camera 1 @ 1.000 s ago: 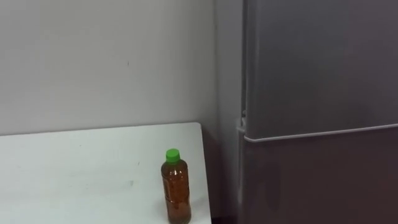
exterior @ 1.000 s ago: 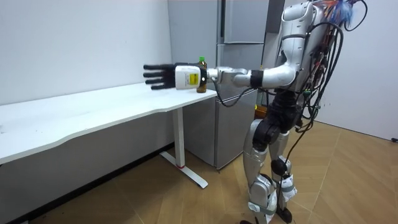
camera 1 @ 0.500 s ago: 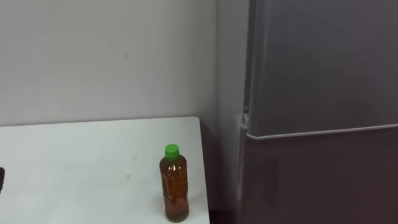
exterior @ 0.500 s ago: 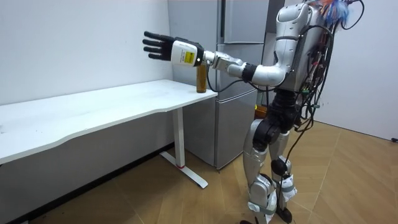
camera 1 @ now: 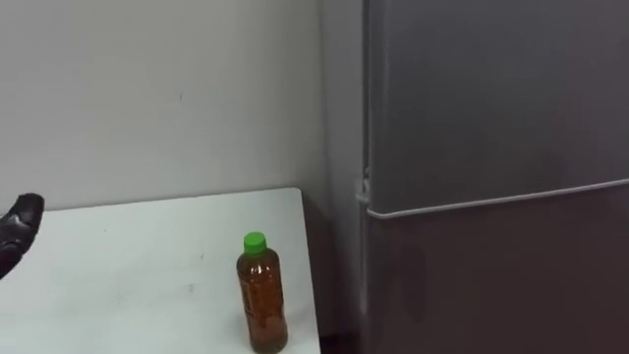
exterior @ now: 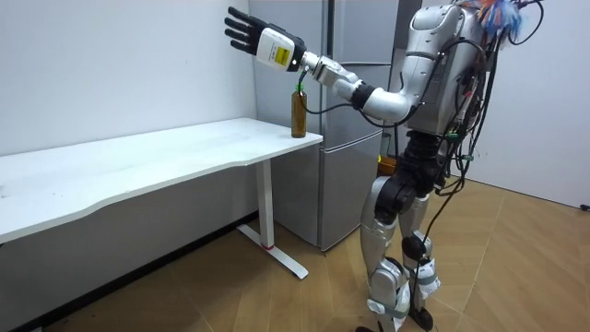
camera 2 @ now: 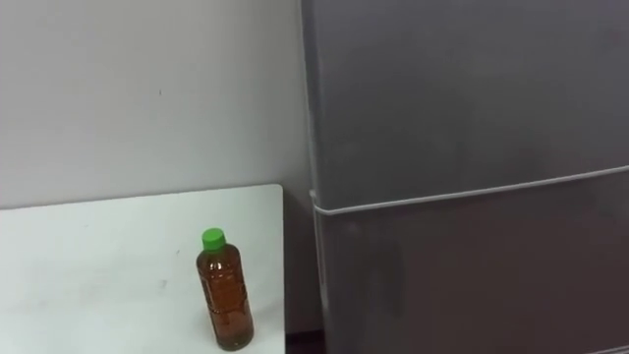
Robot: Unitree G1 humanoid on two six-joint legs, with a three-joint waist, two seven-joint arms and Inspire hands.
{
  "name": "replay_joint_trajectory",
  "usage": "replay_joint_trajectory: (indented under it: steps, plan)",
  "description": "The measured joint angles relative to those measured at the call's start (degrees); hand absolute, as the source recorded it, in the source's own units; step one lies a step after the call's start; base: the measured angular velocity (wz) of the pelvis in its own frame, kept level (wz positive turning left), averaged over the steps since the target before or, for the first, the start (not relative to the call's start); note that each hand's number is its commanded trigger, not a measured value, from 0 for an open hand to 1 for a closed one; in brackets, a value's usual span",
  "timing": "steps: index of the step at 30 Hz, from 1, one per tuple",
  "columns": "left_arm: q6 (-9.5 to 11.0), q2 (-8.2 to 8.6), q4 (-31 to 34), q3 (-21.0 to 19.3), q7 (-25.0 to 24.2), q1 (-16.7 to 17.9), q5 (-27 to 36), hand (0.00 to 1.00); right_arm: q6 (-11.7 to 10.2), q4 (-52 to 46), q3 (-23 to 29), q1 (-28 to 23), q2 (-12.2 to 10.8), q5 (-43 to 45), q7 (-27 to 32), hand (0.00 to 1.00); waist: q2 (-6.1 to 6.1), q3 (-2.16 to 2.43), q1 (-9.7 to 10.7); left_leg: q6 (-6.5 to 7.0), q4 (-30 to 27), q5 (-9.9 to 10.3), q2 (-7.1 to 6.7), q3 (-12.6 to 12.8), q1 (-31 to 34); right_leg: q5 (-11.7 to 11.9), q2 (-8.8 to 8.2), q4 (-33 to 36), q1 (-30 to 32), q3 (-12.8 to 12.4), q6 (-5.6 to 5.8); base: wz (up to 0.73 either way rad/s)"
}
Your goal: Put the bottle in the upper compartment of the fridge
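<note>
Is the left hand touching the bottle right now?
Apart. The room view shows the left hand high above the bottle, with the fridge's grey side showing between them; the bottle stands alone on the table.

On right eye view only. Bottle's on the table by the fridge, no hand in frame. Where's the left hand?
Observer: Room view has the left hand raised high, up and to that view's left of the bottle, not touching it.
Operator: Fingers open or curled?
Observer: Open. The fingers are straight and spread, holding nothing.
Operator: Does the left eye view catch it?
Observer: Yes, a dark part of the hand sits at its left edge, well left of the bottle.
</note>
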State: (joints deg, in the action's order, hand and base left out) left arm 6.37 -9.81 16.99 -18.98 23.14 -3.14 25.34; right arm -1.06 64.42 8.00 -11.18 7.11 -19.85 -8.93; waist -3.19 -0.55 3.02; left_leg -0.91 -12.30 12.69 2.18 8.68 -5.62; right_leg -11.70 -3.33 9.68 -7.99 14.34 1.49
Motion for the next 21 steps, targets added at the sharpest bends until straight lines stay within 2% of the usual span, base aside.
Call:
replay_joint_trajectory:
  steps: [3, 7, 13, 18, 21]
  plan:
    - [-1.18, 0.00, 0.16, 2.15, -2.66, -1.61, 0.23, 0.00, 0.70, -0.03, -0.01, -0.05, 0.02, -0.91, -0.01, 0.00, -0.12, 0.09, 0.22, -0.01, 0.50, -0.01, 0.02, 0.13, 0.01, 0.02, 0.08, 0.12, 0.08, -0.23, -0.04, -0.01]
    - [-3.30, -0.01, 0.05, 4.08, -7.53, -3.82, 3.46, 0.00, 1.28, 0.42, 0.08, 0.85, 0.07, -0.50, -0.46, 0.00, -0.39, 0.20, 2.21, -0.03, 0.46, -0.02, 0.02, 0.13, 0.01, 0.05, 0.09, -0.01, 0.28, -0.18, -0.08, -0.01]
    - [-6.52, 0.00, -0.15, 8.72, -15.24, -4.00, 4.53, 0.00, 1.96, 0.65, -0.01, 1.98, -0.18, -0.65, -1.07, 0.00, 0.02, -0.06, 4.55, -0.07, 0.71, -0.05, 0.00, 0.64, -0.06, 0.05, 0.08, -0.06, 0.59, -0.42, -0.07, -0.05]
    - [-8.98, 0.00, -0.48, 10.96, -17.99, -4.46, 4.48, 0.00, 2.50, 0.66, -0.07, 2.41, -0.27, -0.58, -1.26, 0.00, 0.46, -0.19, 5.77, -0.07, 0.72, -0.05, 0.01, 0.95, 0.04, 0.05, 0.12, -0.01, 1.08, -1.59, -0.07, -0.08]
    - [-9.89, 0.00, -2.35, 10.98, -19.26, -6.35, 4.48, 0.00, 3.22, 0.74, -0.04, 2.94, -0.39, -0.25, -1.26, 0.00, 0.90, -0.03, 6.34, -0.07, 0.75, -0.05, 0.06, 1.48, 0.02, 0.05, 0.15, 0.06, 1.24, -1.88, -0.07, -0.04]
